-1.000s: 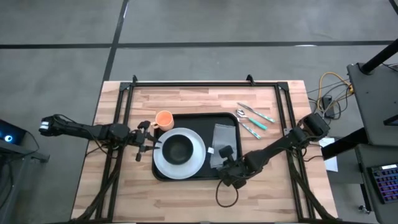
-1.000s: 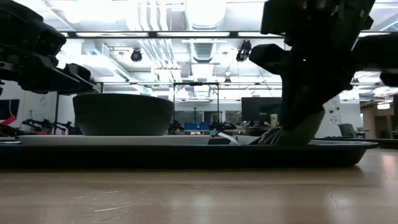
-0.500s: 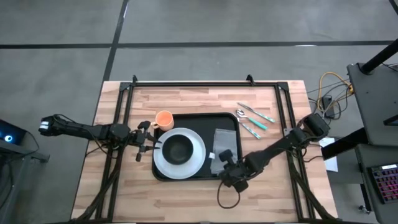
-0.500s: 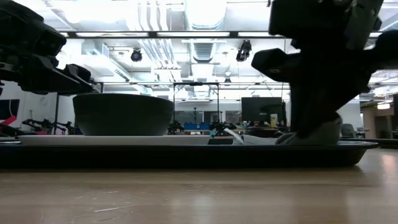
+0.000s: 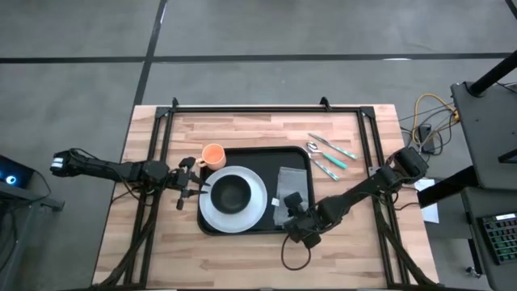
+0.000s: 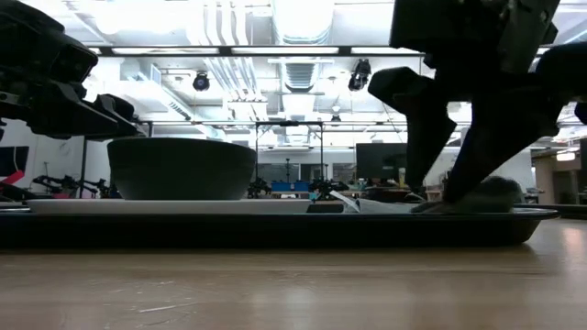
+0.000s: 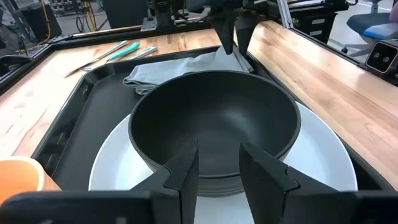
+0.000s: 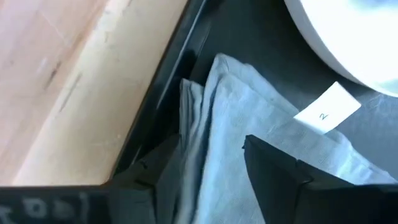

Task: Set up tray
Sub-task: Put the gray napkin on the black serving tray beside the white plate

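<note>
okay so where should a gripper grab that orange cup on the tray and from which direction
Best guess: pinch the orange cup across its rim wall, coming straight down. It stands upright and open-topped on the tray, in its far left corner. The left gripper sits close by, so take the side turned away from it.

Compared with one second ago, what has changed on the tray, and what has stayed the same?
The right tool has opened: earlier its fingers were shut on the grey cloth napkin, now they stand apart above it, and the napkin lies lower on the tray. The left tool, black bowl, white plate, orange cup and cutlery stayed put.
</note>
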